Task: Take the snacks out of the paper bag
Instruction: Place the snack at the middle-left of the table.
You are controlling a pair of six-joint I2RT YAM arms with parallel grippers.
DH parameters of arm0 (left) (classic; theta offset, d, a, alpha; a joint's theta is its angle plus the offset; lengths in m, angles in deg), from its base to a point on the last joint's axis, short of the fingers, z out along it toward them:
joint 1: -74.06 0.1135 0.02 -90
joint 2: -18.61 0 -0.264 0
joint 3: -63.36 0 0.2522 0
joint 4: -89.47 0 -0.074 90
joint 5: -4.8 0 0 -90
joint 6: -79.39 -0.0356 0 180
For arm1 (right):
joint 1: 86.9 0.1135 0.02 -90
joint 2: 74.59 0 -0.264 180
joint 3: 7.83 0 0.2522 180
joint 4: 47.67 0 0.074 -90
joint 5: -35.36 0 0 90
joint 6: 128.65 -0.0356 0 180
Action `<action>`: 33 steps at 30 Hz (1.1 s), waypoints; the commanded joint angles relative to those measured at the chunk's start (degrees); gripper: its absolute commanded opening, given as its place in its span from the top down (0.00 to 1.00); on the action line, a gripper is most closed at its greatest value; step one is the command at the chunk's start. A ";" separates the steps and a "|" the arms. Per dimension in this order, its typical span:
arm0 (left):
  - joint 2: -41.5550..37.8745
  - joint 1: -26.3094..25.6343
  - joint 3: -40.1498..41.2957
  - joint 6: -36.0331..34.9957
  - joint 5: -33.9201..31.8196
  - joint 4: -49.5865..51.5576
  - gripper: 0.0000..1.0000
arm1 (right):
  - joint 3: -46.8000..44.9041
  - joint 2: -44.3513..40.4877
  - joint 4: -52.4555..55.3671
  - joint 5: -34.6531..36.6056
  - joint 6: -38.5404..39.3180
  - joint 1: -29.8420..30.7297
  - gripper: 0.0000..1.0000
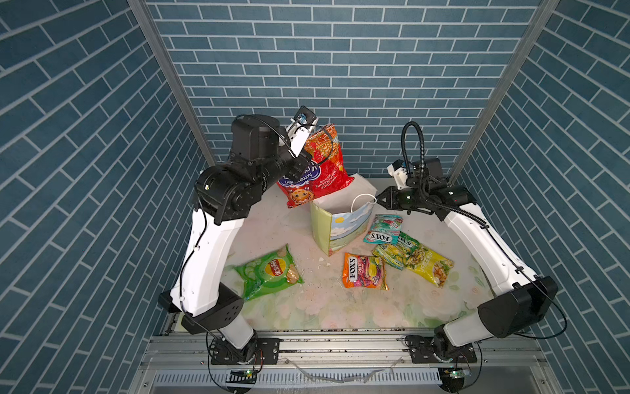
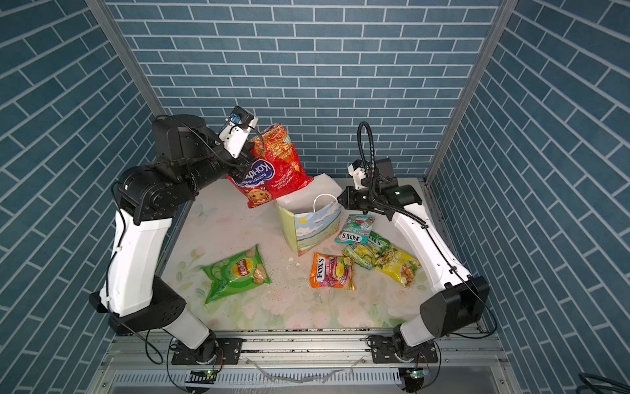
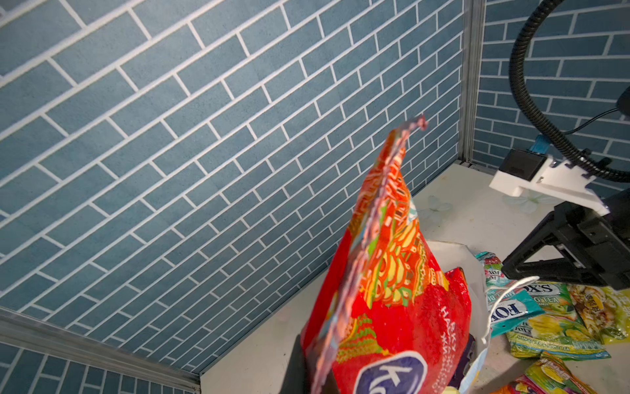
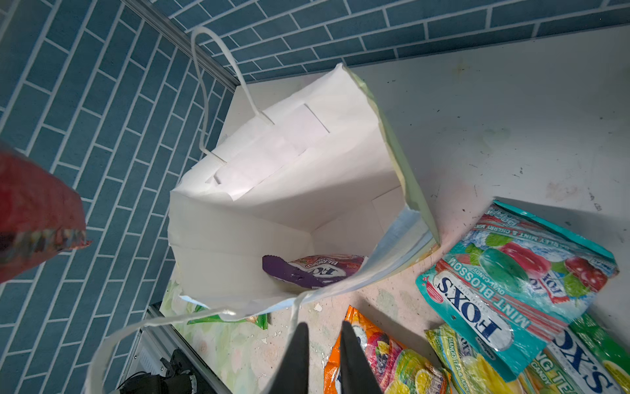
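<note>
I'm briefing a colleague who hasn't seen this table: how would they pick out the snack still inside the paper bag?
Find the upright paper bag painted with sky and meadow, near the middle of the table. Look down into its white inside: a purple packet lies on the bottom. It is the only purple one, and the only snack seen inside the bag.

Teal packet [image 4: 511, 273] just right of the paper bag: "FOX'S MINT BLOSSOM OVAL CANDY". Green-yellow packet [image 3: 552, 337] partly under it: "FOX'S", "MANGO TEA". Orange packet [image 1: 364, 271] mid-table: "FOX'S FRUITS". Purple packet [image 4: 317, 271] inside the paper bag [image 4: 272, 170]: "FOX'S BERRIES". Green bag [image 1: 269, 271] toward the left edge: Lay's logo. Red bag [image 2: 272, 167], raised above the table: Cyrillic "Конф" on a blue oval. Yellow packet [image 1: 431, 267]: print unreadable.
</note>
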 commanded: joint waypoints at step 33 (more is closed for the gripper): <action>-7.95 3.42 11.41 10.68 -17.88 7.95 0.98 | -1.51 -3.56 1.60 2.54 2.45 0.33 0.82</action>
